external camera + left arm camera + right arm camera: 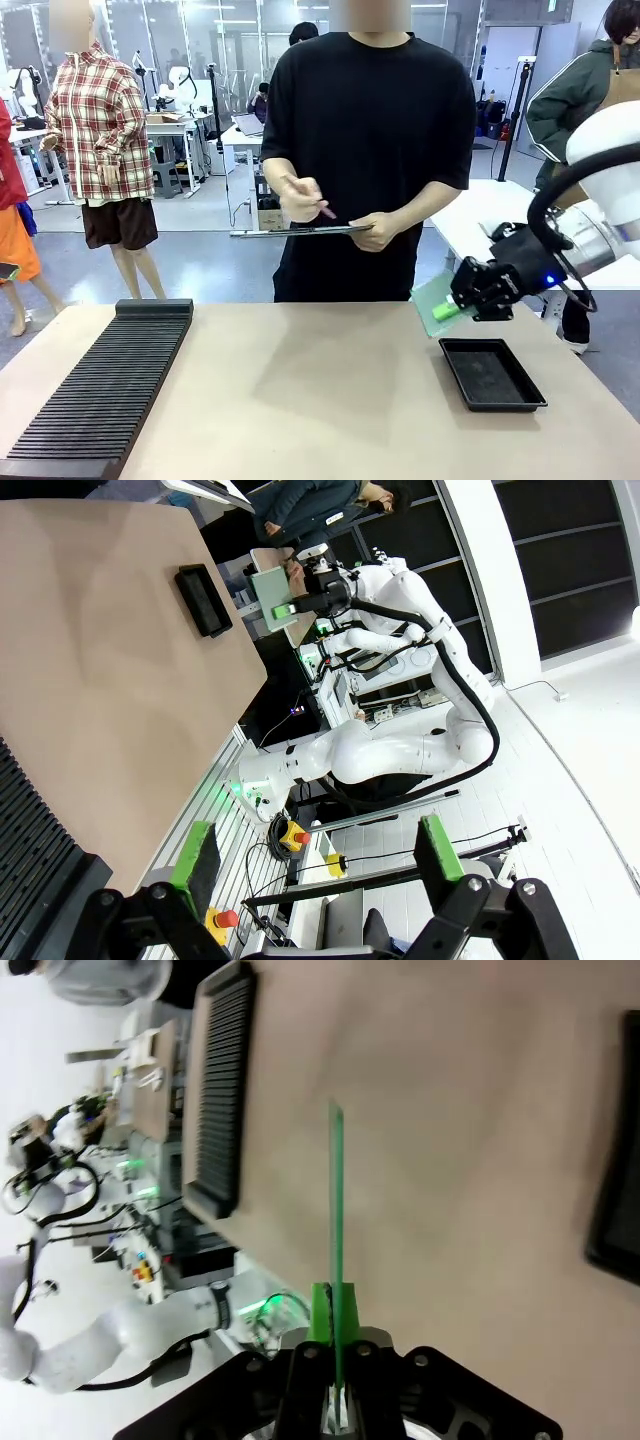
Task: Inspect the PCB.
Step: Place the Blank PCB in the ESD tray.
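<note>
The PCB [432, 297], a thin pale-green board, hangs in the air above the table's far right edge, tilted toward the person. My right gripper [452, 309] is shut on its right edge. In the right wrist view the PCB [336, 1210] shows edge-on as a thin green line rising from between the pressed green pads [330, 1312]. From the left wrist view the PCB [268, 584] and the right gripper [285, 611] appear far off beyond the table. My left gripper [315, 852] stands open beside the table, its fingers wide apart with nothing between them.
A black tray [492, 373] lies on the table at the right, below the held board. A long black slotted rack [105, 385] runs along the left side. A person across the table holds a clipboard [300, 231] and a pen.
</note>
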`<action>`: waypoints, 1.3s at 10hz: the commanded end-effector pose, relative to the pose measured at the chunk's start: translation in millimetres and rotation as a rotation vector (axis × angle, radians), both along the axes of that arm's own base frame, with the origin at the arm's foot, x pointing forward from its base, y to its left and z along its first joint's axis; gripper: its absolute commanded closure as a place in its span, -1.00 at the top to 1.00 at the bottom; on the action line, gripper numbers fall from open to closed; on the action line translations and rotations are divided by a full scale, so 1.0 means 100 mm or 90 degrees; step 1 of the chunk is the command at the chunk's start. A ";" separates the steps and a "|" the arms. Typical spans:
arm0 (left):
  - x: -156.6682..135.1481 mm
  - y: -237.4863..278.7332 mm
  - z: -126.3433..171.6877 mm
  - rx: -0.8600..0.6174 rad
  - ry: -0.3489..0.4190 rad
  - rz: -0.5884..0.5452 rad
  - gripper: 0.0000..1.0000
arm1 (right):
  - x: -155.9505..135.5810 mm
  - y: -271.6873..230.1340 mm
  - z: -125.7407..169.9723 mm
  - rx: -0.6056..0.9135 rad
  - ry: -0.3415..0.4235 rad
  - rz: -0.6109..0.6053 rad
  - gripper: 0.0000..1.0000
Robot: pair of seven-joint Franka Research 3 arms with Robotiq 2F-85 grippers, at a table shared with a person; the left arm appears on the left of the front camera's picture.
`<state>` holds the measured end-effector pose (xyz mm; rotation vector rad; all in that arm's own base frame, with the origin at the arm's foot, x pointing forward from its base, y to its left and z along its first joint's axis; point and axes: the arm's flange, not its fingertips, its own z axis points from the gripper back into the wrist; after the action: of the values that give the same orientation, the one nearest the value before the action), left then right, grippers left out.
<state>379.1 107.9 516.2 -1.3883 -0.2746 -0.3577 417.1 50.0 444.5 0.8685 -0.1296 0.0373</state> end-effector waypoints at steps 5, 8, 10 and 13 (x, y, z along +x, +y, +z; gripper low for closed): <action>0.02 0.01 0.04 -0.002 0.000 -0.008 1.00 | 0.16 -0.58 -0.51 -0.074 0.007 0.016 -0.95; 0.02 0.01 0.04 -0.002 0.000 -0.008 1.00 | 0.36 -0.82 -0.76 -0.065 0.001 0.025 -0.95; 0.02 0.01 0.04 -0.002 0.000 -0.008 1.00 | 0.49 -0.82 -0.92 -0.071 -0.010 0.035 -0.95; 0.02 0.01 0.04 -0.002 0.000 -0.008 1.00 | 0.70 -0.88 -1.15 -0.099 -0.008 -0.004 -0.95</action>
<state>379.1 107.9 516.2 -1.3883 -0.2747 -0.3577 476.9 -40.2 335.1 0.7113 -0.1042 0.0501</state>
